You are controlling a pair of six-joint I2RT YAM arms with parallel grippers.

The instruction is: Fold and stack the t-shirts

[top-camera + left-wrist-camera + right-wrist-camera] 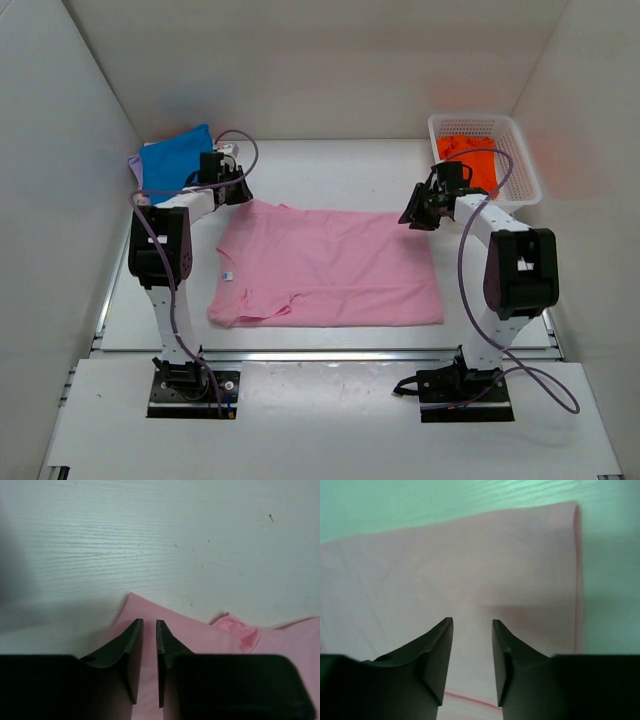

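four t-shirts in view. the pink t-shirt [330, 270] lies spread on the table [340, 170] between the arms. the blue t-shirt [175, 155] sits folded on the lavender t-shirt [133, 165] at far left, and the orange t-shirt [470, 155] is in the basket [478, 118]. the left fingers [149, 624] are over the pink shirt's far left corner at a narrow gap; whether they pinch cloth cannot be told. the right fingers [472, 622] stand moderately apart above the far right corner, holding nothing. the cloth looks light and limp, likely best pinched at corners or hems.
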